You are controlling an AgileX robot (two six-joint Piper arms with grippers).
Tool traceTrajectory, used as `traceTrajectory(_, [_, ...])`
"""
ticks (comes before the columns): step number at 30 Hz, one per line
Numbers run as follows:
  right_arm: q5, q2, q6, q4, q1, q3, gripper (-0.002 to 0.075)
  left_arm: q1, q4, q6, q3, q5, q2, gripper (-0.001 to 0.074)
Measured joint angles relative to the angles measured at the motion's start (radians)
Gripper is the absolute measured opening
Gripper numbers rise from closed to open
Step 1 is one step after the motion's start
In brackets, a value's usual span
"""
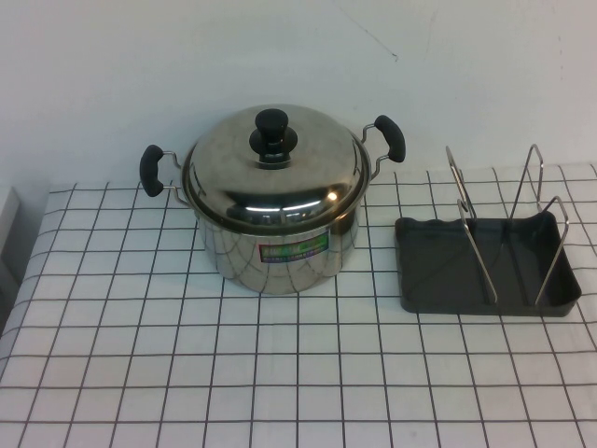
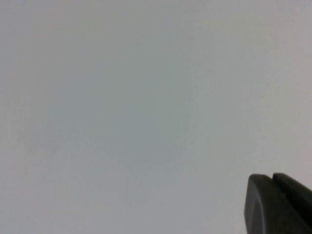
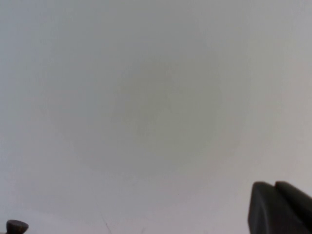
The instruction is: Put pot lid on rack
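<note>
Lid (image 1: pixel 270 173) sits on pot (image 1: pixel 275 247). Rack (image 1: pixel 485 266) has no lid. Nothing done yet. Left gripper (image 2: pixel 279 204), right gripper (image 3: pixel 280 207) away from desk (image 1: pixel 280 373); grip: both shut, empty.

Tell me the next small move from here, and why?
Probably bring the left pincer down over the black knob of the pot lid. The lid sits closed on the pot, the rack stands on the pot's right, and neither arm shows in the high view; the left pincer faces only blank wall.
</note>
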Motion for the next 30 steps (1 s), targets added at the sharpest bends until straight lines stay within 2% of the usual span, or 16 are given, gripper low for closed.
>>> traceTrajectory(4, [0.008,0.000,0.000,0.067,0.000,0.000,-0.0003,0.000,0.000,-0.002,0.000,-0.004,0.000,-0.0003])
traceTrajectory(7, [0.142,0.000,0.000,0.114,0.000,-0.028,-0.0003,0.000,0.022,-0.004,-0.003,0.057,0.000,-0.0004])
traceTrajectory(12, [0.592,0.000,0.001,0.138,0.000,-0.215,-0.0003,0.000,0.170,-0.030,-0.135,0.455,0.000,-0.0003])
traceTrajectory(17, [0.949,0.081,-0.037,0.092,0.000,-0.351,-0.0003,0.000,0.219,-0.034,-0.283,0.806,0.033,-0.0003])
traceTrajectory(19, [1.048,0.142,-0.086,0.087,0.000,-0.375,-0.0003,0.000,0.168,-0.034,-0.326,0.879,0.070,-0.0003])
traceTrajectory(23, [1.121,0.245,-0.165,0.127,0.000,-0.382,-0.0003,0.000,-0.059,0.032,-0.381,0.959,0.177,-0.0003])
traceTrajectory(25, [1.124,0.283,-0.191,0.186,0.000,-0.382,-0.0003,0.000,-0.189,0.125,-0.391,0.957,0.241,-0.0003])
traceTrajectory(30, [1.068,0.309,-0.296,0.328,0.000,-0.363,-0.0003,0.000,-0.572,0.532,-0.401,0.903,0.439,-0.0003])
